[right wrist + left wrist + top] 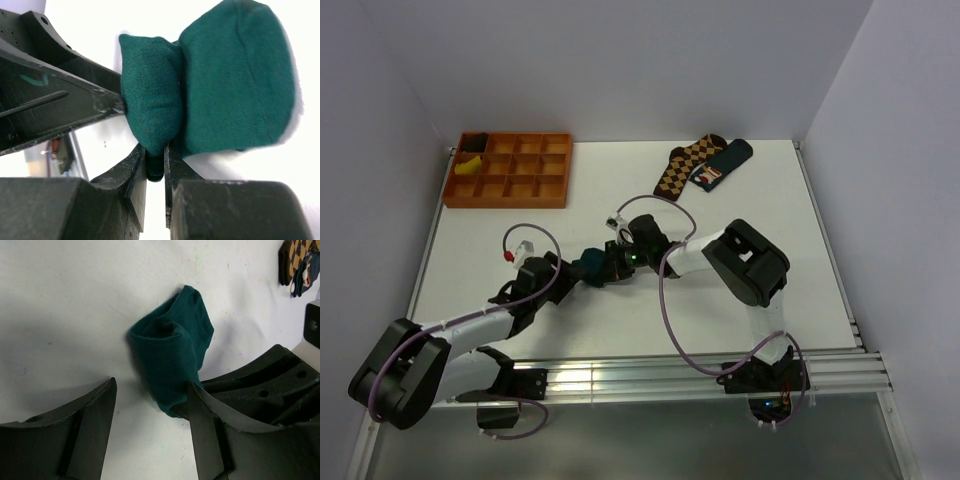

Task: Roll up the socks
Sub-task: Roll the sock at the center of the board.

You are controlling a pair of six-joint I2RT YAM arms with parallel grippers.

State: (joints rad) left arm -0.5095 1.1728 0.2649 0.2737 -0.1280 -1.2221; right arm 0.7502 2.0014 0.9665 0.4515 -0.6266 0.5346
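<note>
The socks are a dark teal bundle lying mid-table between my two grippers. In the left wrist view the socks are folded over, their lower end resting against my right-hand finger. My left gripper is open and grips nothing; from above, the left gripper sits just left of the bundle. My right gripper is shut on a small fold of the socks, and the rest of the fabric bulges beyond the jaws. Seen from above, the right gripper is at the bundle's right side.
An orange compartment tray stands at the back left with a yellow item in one cell. At the back right lie a brown argyle sock and a dark blue sock with a red and white patch. White walls enclose the table.
</note>
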